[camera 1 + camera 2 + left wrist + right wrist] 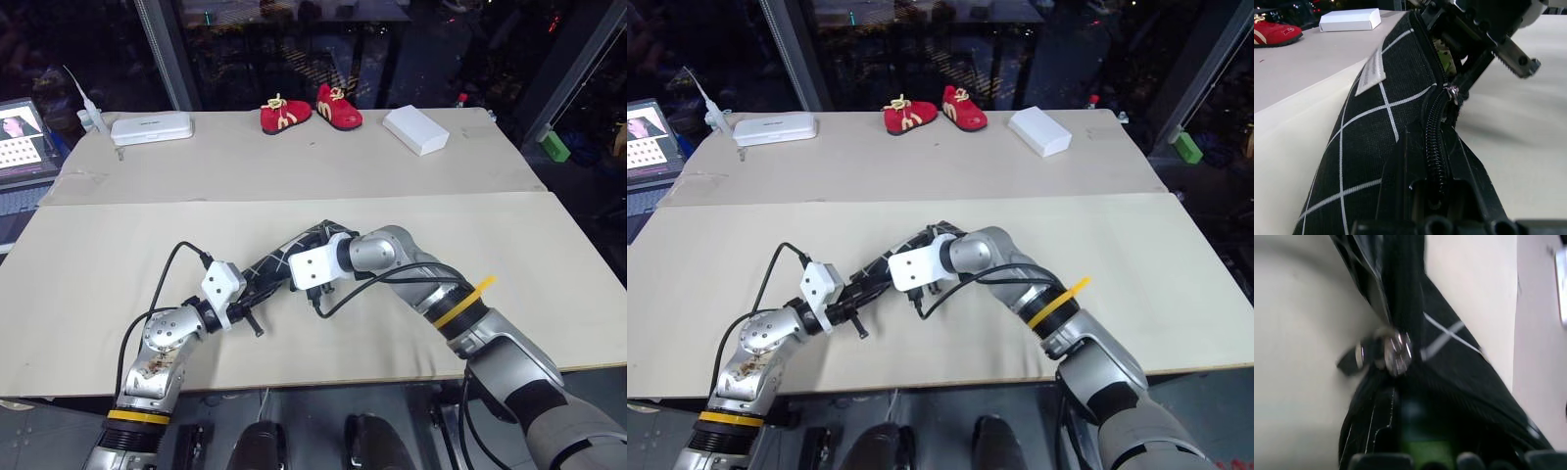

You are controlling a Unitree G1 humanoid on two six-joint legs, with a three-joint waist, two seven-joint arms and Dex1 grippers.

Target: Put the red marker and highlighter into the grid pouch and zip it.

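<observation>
Grid pouch (286, 257) held off the table (118, 245) at frame centre, one end pinched by the left gripper (257, 291) with fingers pressed together, right gripper (315, 291) at the zipper pull (1451, 92) — its fingers partly open, highlighter (1444, 58) seen inside the half-zipped opening — red shoes (310, 109) at upper centre.

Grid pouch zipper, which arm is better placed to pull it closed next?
Probably the right. The left gripper is shut on the grid pouch, while the right gripper sits at the zipper pull.
</observation>
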